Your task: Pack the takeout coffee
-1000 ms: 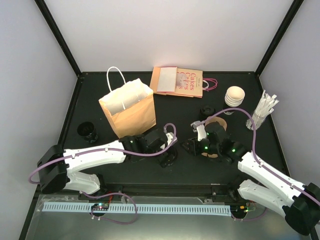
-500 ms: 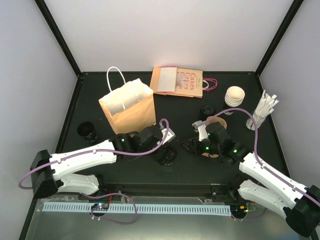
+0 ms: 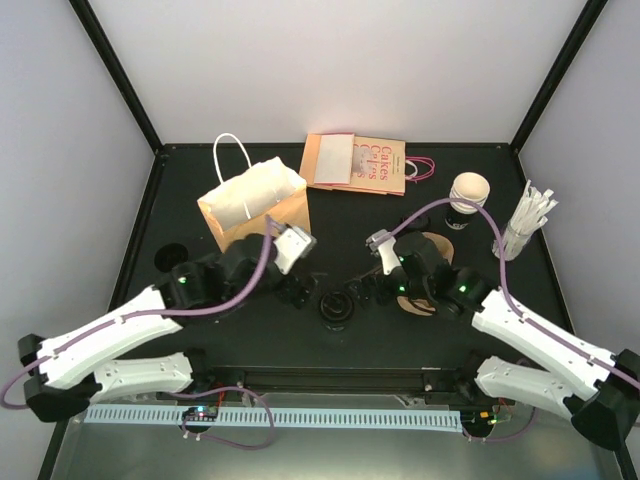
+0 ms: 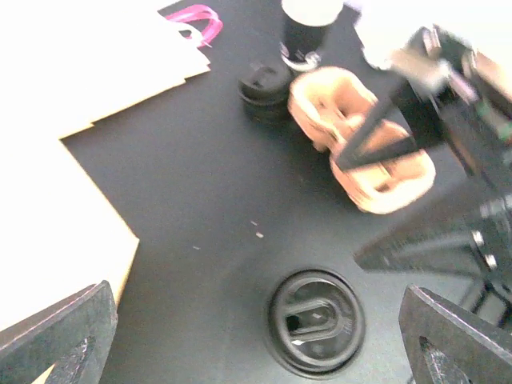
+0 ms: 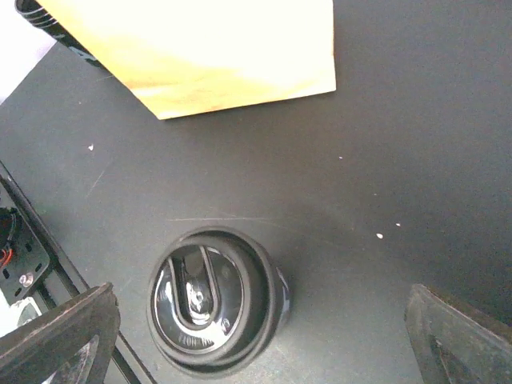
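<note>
The takeout coffee point(image 3: 335, 308), a small black cup with its black lid on, stands upright on the black table between my two grippers. My left gripper point(image 3: 298, 291) is just left of it and open; in the left wrist view the coffee point(image 4: 314, 322) sits between and beyond the spread jaws of the left gripper point(image 4: 256, 340), untouched. My right gripper point(image 3: 368, 292) hovers just right of it, also open; the right wrist view shows the lidded coffee point(image 5: 212, 308) apart from the right gripper point(image 5: 260, 348). The open brown paper bag point(image 3: 255, 208) stands behind the left arm.
A brown pulp cup carrier point(image 3: 428, 268) lies under my right arm. A flat printed paper bag point(image 3: 357, 163) lies at the back. A black cup with a cream inside point(image 3: 468, 192) and white straws point(image 3: 527, 218) stand at right. A stack of black lids stands at left.
My right gripper has opened wide and risen slightly. My left arm has drawn back to the left and risen off the coffee, which now stands uncovered between the grippers.
</note>
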`<action>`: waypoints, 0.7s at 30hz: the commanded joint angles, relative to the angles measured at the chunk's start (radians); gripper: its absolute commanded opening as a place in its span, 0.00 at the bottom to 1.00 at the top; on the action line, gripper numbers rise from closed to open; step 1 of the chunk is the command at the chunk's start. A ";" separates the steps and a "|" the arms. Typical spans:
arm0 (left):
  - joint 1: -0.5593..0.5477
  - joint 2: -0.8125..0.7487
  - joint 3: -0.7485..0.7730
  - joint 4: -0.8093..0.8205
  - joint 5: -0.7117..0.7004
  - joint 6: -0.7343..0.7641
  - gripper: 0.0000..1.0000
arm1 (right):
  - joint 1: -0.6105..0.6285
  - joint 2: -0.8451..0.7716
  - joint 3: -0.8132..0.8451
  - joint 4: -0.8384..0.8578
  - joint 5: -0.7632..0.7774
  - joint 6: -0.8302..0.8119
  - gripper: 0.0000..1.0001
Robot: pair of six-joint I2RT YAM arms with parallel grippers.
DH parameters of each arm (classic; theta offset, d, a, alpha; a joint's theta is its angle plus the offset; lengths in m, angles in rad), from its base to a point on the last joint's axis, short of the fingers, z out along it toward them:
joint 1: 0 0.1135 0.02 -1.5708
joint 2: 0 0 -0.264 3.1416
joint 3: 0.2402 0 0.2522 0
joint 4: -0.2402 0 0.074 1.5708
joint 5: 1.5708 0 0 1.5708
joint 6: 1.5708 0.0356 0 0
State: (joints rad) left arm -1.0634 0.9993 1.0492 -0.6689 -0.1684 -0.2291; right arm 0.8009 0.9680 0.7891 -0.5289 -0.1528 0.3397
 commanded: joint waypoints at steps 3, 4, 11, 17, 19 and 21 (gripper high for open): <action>0.145 -0.084 0.213 -0.241 -0.115 -0.029 0.99 | 0.088 0.077 0.080 -0.063 0.108 -0.045 1.00; 0.183 -0.096 0.231 -0.259 -0.098 -0.018 0.99 | 0.103 0.093 0.092 -0.074 0.121 -0.051 1.00; 0.415 -0.118 0.281 -0.299 0.006 0.042 0.99 | 0.170 0.225 0.184 -0.154 0.175 -0.074 1.00; 0.605 -0.144 0.283 -0.272 0.039 0.015 0.99 | 0.215 0.332 0.241 -0.200 0.175 -0.058 1.00; 0.625 -0.160 0.269 -0.259 0.001 0.034 0.99 | 0.231 0.367 0.254 -0.213 0.182 -0.039 1.00; 0.628 -0.176 0.251 -0.248 -0.048 0.049 0.99 | 0.243 0.392 0.265 -0.226 0.199 -0.021 1.00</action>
State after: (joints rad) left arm -0.4576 0.8639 1.3067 -0.9291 -0.1658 -0.2111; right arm 1.0172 1.3216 1.0157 -0.7067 0.0013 0.2916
